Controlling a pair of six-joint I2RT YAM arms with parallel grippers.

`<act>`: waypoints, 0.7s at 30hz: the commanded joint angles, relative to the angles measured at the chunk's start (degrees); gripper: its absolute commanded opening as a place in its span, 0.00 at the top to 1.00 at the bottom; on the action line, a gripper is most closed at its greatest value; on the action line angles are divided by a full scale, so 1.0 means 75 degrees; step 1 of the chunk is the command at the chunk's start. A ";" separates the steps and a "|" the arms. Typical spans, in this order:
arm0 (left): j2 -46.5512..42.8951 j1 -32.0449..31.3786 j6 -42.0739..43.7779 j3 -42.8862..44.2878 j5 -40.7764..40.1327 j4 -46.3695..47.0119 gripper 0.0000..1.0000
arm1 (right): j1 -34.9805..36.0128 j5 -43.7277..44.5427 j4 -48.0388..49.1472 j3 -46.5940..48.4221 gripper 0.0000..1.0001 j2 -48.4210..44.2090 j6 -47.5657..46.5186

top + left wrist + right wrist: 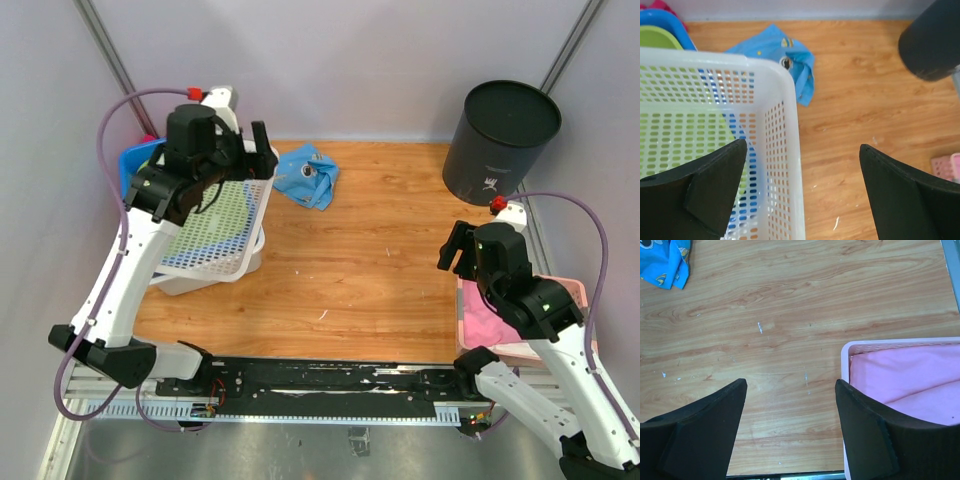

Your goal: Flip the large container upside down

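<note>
The large white perforated basket (215, 225) stands at the table's left with its open side up, and green and blue things show through its mesh. In the left wrist view its right wall and rim (792, 150) run between my fingers. My left gripper (260, 152) (802, 200) is open above that wall near the far right corner, one finger (715, 185) over the basket and the other (905, 195) over the table. My right gripper (455, 250) (790, 430) is open and empty above the left edge of the pink basket at the right.
A black cylindrical bin (500, 140) (932, 40) stands at the back right. A blue cloth (307, 175) (790, 65) (665, 260) lies beside the basket's far corner. A blue bowl (135, 160) sits behind the basket. A pink basket (575, 295) (890, 343) holding pink cloth (910, 380) is below my right gripper.
</note>
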 commanded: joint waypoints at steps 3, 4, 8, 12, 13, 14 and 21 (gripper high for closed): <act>-0.0008 -0.0806 0.0532 -0.0995 -0.1434 -0.0666 0.01 | 0.0090 -0.0163 -0.0047 0.0154 0.27 0.0109 0.0184; -0.0019 -0.0846 0.0492 -0.1190 -0.1464 -0.0657 0.01 | 0.0097 -0.0170 -0.0049 0.0145 0.27 0.0122 0.0209; 0.0048 -0.1107 0.0323 -0.1707 -0.1662 -0.0629 0.13 | 0.0097 -0.0216 -0.0024 0.0090 0.27 0.0115 0.0263; 0.0345 -0.1209 0.0322 -0.1687 -0.1872 -0.0599 0.38 | 0.0097 -0.0242 0.0005 0.0113 0.27 0.0135 0.0289; 0.0423 -0.1220 0.0370 -0.1621 -0.1857 -0.0604 0.46 | 0.0095 -0.0269 0.0011 0.0131 0.27 0.0139 0.0288; 0.0505 -0.1239 0.0404 -0.1557 -0.1845 -0.0610 0.53 | 0.0097 -0.0266 0.0002 0.0153 0.28 0.0136 0.0295; 0.0728 -0.1400 0.0474 -0.0475 -0.1657 -0.0715 0.98 | 0.0096 -0.0144 -0.0032 0.0228 0.29 -0.0015 0.0260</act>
